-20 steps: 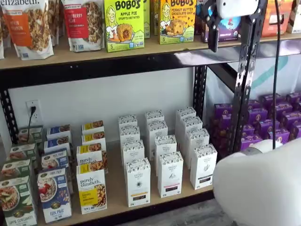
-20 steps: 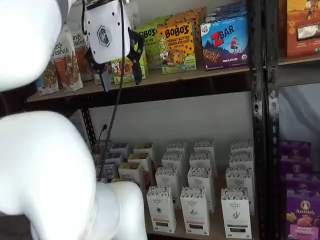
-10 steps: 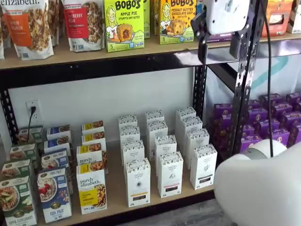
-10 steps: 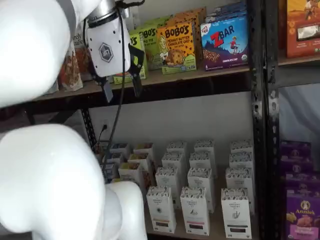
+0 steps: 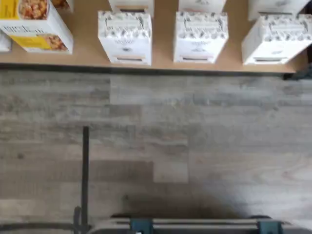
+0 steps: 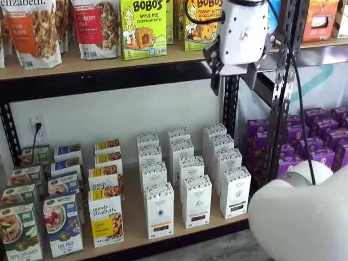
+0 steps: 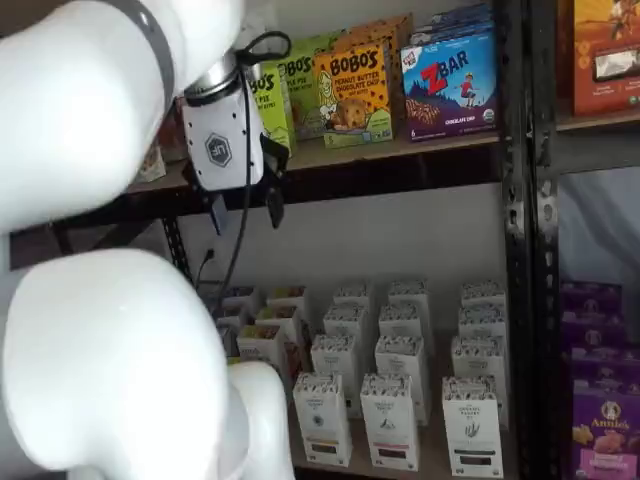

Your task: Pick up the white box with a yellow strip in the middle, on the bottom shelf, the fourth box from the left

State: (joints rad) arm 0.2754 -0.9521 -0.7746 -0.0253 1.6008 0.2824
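The white-bodied gripper with two black fingers (image 7: 245, 210) hangs from the bulky white arm, pointing straight down in front of the upper shelf's edge in both shelf views, high above the boxes; its jaws stand wide apart and empty. The tall narrow white box with a dull yellow-brown band (image 6: 159, 211) stands upright at the front of the light wooden bottom shelf (image 6: 133, 225), just right of the white "purely elizabeth" box (image 6: 105, 220).

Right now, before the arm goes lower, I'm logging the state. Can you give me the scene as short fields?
target: white box, front of its row, untouched
location: bottom shelf
right neighbour: same-shaped carton with pink band
left neighbour: purely elizabeth box
gripper: gripper open, empty, level with the upper shelf's front rail
contact: none
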